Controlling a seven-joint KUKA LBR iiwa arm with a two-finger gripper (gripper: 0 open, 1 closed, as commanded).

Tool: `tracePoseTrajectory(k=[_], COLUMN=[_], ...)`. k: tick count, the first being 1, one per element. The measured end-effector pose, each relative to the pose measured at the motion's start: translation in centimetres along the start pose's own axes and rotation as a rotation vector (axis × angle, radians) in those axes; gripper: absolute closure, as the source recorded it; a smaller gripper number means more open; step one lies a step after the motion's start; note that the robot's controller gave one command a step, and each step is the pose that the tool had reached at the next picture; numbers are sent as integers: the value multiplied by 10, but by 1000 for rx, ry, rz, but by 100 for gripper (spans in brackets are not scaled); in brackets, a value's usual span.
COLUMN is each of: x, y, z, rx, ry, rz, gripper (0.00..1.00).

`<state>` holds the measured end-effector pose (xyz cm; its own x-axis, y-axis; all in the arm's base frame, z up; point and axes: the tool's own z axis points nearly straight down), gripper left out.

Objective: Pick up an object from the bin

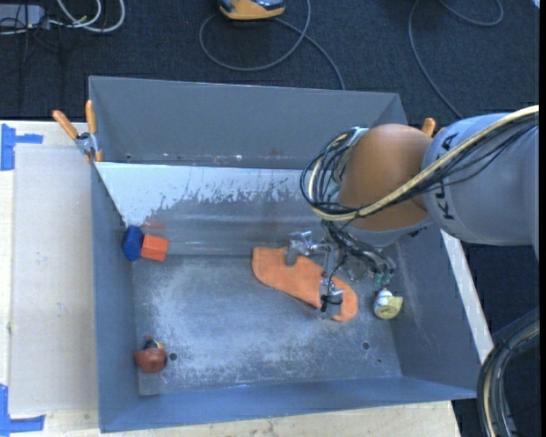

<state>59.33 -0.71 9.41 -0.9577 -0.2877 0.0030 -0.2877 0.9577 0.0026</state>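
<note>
Where the arm reaches in, bin [237, 144]: grey, few loose things.
Orange flat piece [278, 269]: floor, middle-right, beneath the hand.
Hand [328, 302]: at its right end; open or closed, cannot tell.
Advice: grip squarely across the piece, clear of the small yellow thing [387, 306].

The arm [491, 189] reaches in from the right, its orange-covered wrist and looped cables above the right half of the grey metal bin [237, 126]. The gripper [328, 303] is down at the right end of a flat, elongated orange thing [280, 273] lying on the bin floor right of centre. Just to the right lies a small yellow and white thing [388, 306]. By the left wall a blue block [132, 242] touches an orange block [155, 248], and a reddish round thing [150, 360] sits in the near left corner.
</note>
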Motion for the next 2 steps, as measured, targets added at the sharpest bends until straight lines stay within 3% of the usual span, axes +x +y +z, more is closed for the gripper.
tracePoseTrajectory(k=[1, 2], x=[0, 2], y=[0, 38], z=[0, 24], rx=[0, -1], ry=[0, 0], rz=[0, -36], gripper=[0, 100])
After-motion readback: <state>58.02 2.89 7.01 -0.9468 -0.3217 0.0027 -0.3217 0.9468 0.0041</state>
